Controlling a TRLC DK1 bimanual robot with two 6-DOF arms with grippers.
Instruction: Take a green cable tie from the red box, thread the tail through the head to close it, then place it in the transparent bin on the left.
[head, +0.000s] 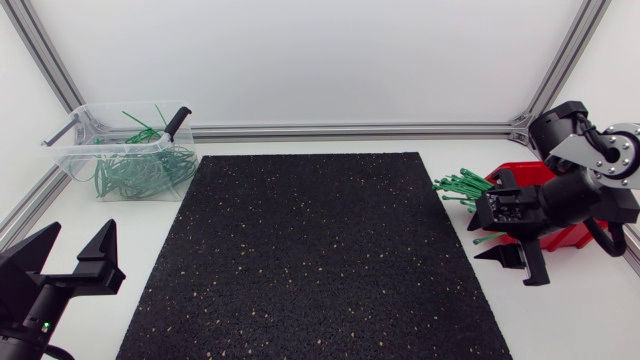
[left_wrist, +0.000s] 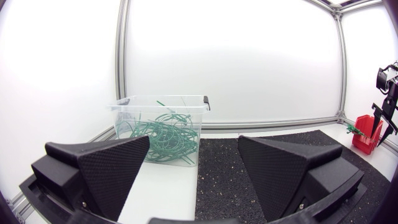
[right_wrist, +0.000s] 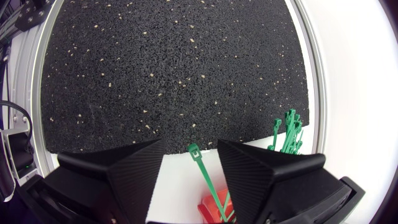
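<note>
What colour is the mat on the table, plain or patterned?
The mat is black with pale speckles, clearest in the right wrist view.

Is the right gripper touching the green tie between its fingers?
Cannot tell. Right wrist view: the green tie has gaps beside its head, but lower down it runs close to one finger of the right gripper.

We see a white tabletop (head: 300, 145) with a black, speckled rubber mat (head: 310, 260) covering its middle. On the bare strip at the far left, just off the mat's corner, stands the transparent bin (head: 75, 150). On the right strip, beside the mat's edge, sits the red box (head: 568, 238), and a bunch of green cable ties sticks out of the box toward the mat.
</note>
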